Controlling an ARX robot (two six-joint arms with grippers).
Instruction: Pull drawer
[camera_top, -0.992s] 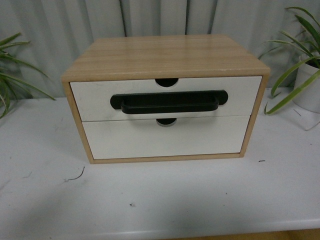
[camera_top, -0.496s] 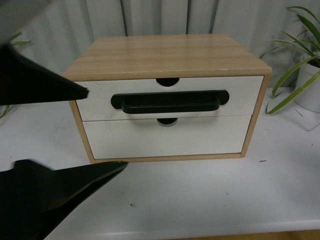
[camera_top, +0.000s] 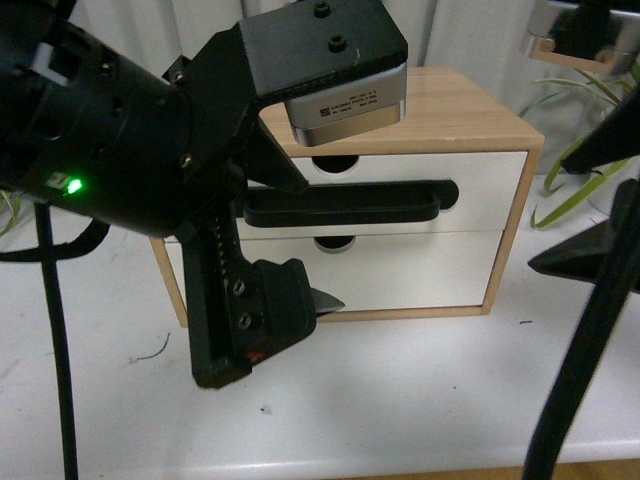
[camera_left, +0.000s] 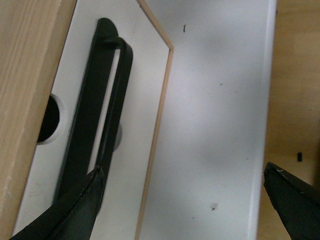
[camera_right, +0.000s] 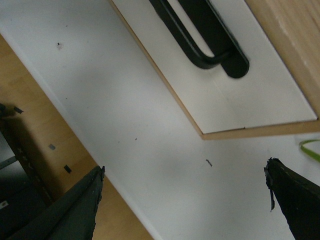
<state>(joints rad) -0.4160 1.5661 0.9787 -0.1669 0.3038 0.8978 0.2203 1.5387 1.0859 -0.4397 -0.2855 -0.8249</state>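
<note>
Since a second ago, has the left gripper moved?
Yes. The left gripper has entered from the left and now covers the left half of the cabinet.

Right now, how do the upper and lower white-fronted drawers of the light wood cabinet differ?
The white-fronted upper drawer carries a long black bar handle; the white-fronted lower drawer has none. The upper drawer sits under the wood top, the lower drawer at the base. Shared: white fronts, a semicircular top-edge notch, both look shut.
</note>
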